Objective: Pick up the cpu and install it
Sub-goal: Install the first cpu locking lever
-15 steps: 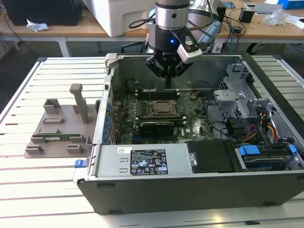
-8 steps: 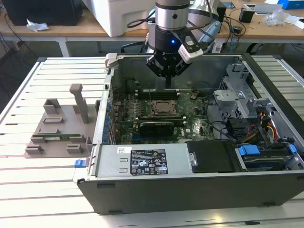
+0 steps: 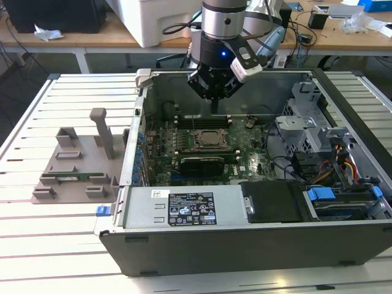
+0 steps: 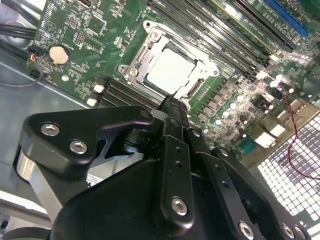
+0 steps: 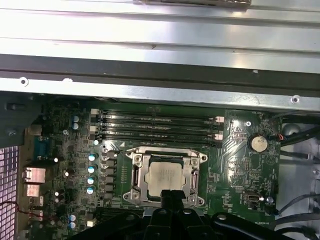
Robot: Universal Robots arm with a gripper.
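Observation:
The cpu [image 5: 165, 176] lies flat in the metal socket frame [image 5: 132, 175] on the green motherboard, its silver-white top facing up; it also shows in the second wrist view [image 4: 169, 72] and the exterior view [image 3: 211, 140]. My gripper [image 3: 214, 109] hangs a little above the socket inside the open computer case [image 3: 245, 239], just off the cpu's edge. Its two black fingers are pressed together with nothing between them, as both wrist views show [image 4: 172, 109] [image 5: 170, 196]. The gripper does not touch the cpu.
A grey-brown plastic tray [image 3: 73, 165] with upright posts lies at the exterior view's left, a green memory stick [image 3: 67, 179] on it. Inside the case are memory slots [image 5: 155, 127], a power supply [image 3: 184, 208] and a drive cage [image 3: 306, 128].

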